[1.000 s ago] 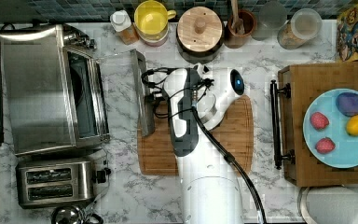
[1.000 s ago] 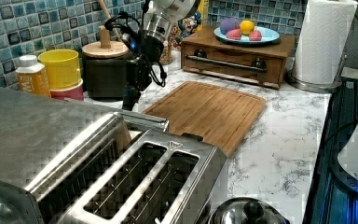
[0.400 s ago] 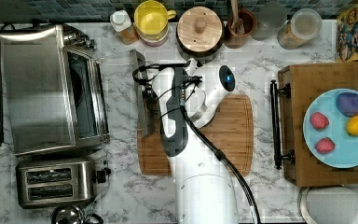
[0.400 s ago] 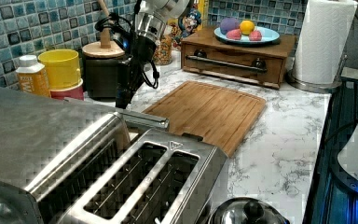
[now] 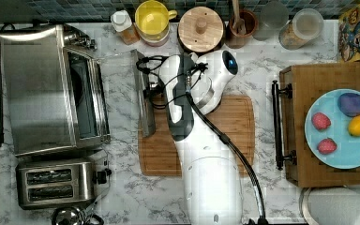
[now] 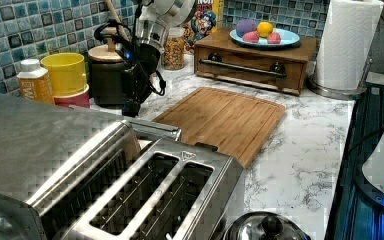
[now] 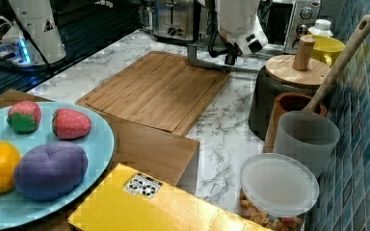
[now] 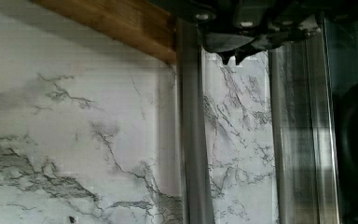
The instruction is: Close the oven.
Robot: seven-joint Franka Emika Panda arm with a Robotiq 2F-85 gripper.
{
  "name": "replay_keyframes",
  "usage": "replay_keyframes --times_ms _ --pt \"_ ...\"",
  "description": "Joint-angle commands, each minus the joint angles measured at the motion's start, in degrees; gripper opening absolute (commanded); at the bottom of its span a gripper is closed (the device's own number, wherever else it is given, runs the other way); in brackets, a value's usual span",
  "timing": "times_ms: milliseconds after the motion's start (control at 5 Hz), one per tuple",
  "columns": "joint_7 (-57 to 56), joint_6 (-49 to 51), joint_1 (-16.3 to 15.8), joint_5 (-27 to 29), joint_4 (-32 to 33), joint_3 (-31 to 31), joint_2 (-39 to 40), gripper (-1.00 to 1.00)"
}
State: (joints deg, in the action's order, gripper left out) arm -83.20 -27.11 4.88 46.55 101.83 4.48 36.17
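The stainless-steel oven [image 5: 40, 89] stands at the top view's left with its glass door [image 5: 122, 89] folded down and open, showing the dark interior. The door's bar handle [image 5: 144, 101] lies by the cutting board's edge. My gripper [image 5: 149, 85] hangs over the middle of this handle, just on the board side of it. In the left view the gripper [image 6: 130, 106] is low behind the handle [image 6: 152, 129]. The wrist view has the fingertips [image 8: 235, 55] close together, holding nothing, above the handle [image 8: 193, 140] and the glass [image 8: 242, 154].
A wooden cutting board [image 5: 220, 136] lies under the arm. A two-slot toaster [image 5: 56, 183] sits beside the oven. Along the tiled wall stand a yellow mug [image 5: 152, 21], a wood-lidded pot [image 5: 200, 28] and jars. A wooden box with a fruit plate [image 5: 344, 129] is at the top view's right.
The arm has shifted toward the tiled wall and slightly toward the oven, carrying the gripper along the door handle. The door is still open.
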Motion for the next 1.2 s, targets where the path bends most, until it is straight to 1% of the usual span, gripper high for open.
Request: replay_keyframes --times_ms 200,400,600,800,1000,1200 --pt "2.9 1.4 -7.0 2.2 -1.7 8.2 -8.6 -1.00" --pt "5.2 2.2 -8.4 0.5 -2.3 9.5 -11.3 -1.00" --pt "7.6 -0.2 -11.3 -1.3 -1.3 10.3 -14.4 -1.00" --pt "15.0 -0.2 -15.7 -7.5 -4.9 9.8 -14.5 -1.00" --pt "20.6 -1.9 -17.7 -12.7 -5.7 10.5 -15.3 -1.00" --pt "26.9 -5.8 -20.5 -18.1 -4.9 9.7 -16.4 -1.00"
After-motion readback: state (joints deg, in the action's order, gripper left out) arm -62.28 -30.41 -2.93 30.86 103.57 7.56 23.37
